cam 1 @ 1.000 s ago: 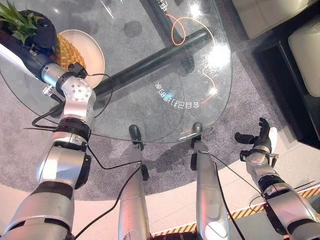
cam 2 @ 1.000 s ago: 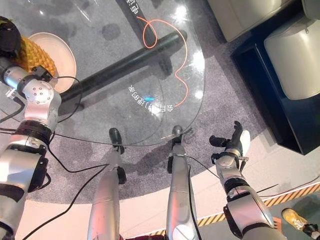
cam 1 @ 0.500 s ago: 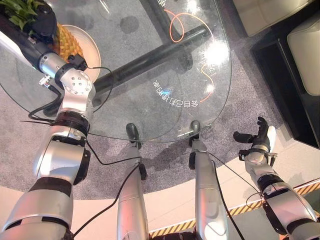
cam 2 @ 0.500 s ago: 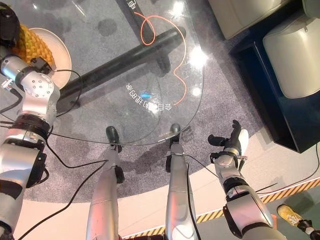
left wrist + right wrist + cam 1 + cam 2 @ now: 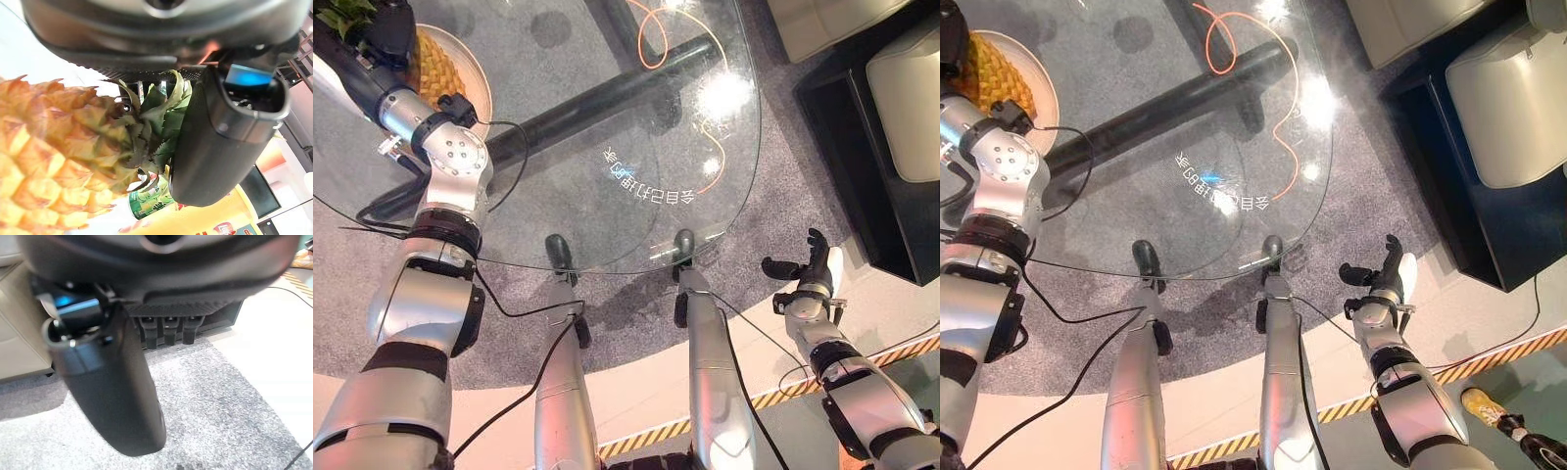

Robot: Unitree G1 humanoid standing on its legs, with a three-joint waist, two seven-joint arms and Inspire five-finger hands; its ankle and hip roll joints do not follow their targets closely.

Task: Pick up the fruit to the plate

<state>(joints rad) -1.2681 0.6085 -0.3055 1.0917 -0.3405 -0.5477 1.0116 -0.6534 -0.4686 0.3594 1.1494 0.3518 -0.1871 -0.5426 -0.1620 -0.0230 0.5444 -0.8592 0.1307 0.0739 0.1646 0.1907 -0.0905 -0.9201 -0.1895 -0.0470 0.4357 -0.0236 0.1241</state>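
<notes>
- The left hand (image 5: 215, 142) is closed on the pineapple (image 5: 54, 156): in its wrist view the thumb lies against the green leaf crown (image 5: 156, 122) where it joins the yellow body, with the fingers on the far side of the leaves.
- In the left eye view that hand (image 5: 384, 22) sits at the far left corner of the glass tabletop (image 5: 607, 108), over the leaf end of the fruit.
- The pineapple's scaled body (image 5: 433, 67) lies on the cream plate (image 5: 478, 83), which stands on the tabletop near its left edge; whether the fruit rests its full weight there I cannot tell.
- Past the crown, the wrist view shows a green can (image 5: 146, 205) and something yellow (image 5: 215, 220) beyond it, both blurred.
- Under the glass, a dark tube (image 5: 597, 98) runs diagonally away from the plate, and an orange line (image 5: 651, 24) curls across the tabletop itself.
- The right hand (image 5: 808, 274) hangs well apart from the tabletop, off its right near edge, fingers loosely spread and holding nothing; its wrist view shows the thumb (image 5: 117, 391) over the carpet.
</notes>
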